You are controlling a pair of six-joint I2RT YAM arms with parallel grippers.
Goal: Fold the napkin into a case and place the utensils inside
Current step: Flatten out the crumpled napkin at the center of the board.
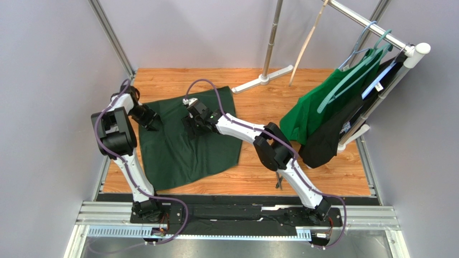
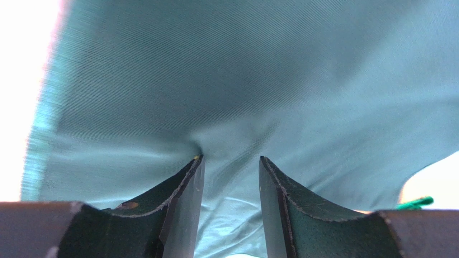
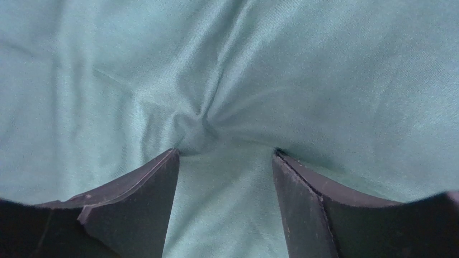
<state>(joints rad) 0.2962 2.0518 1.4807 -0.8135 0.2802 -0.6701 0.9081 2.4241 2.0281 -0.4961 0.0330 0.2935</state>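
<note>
The dark green napkin (image 1: 186,153) lies spread flat on the wooden table (image 1: 328,180). My left gripper (image 1: 151,121) is down at its left edge. In the left wrist view the left gripper (image 2: 229,158) stands open, tips pressed into the napkin (image 2: 242,80), which puckers at the left tip. My right gripper (image 1: 193,128) rests on the napkin's upper middle. In the right wrist view the right gripper (image 3: 225,153) is open, and the napkin (image 3: 334,75) bunches into a small ridge just ahead of the tips. The utensils (image 1: 279,181) show as a slim sliver beside the right arm, mostly hidden.
A clothes rack at the back right carries a bright green garment (image 1: 307,115) on a teal hanger and a black garment (image 1: 326,145). The rack's white foot (image 1: 264,79) lies behind the napkin. Grey walls close in both sides.
</note>
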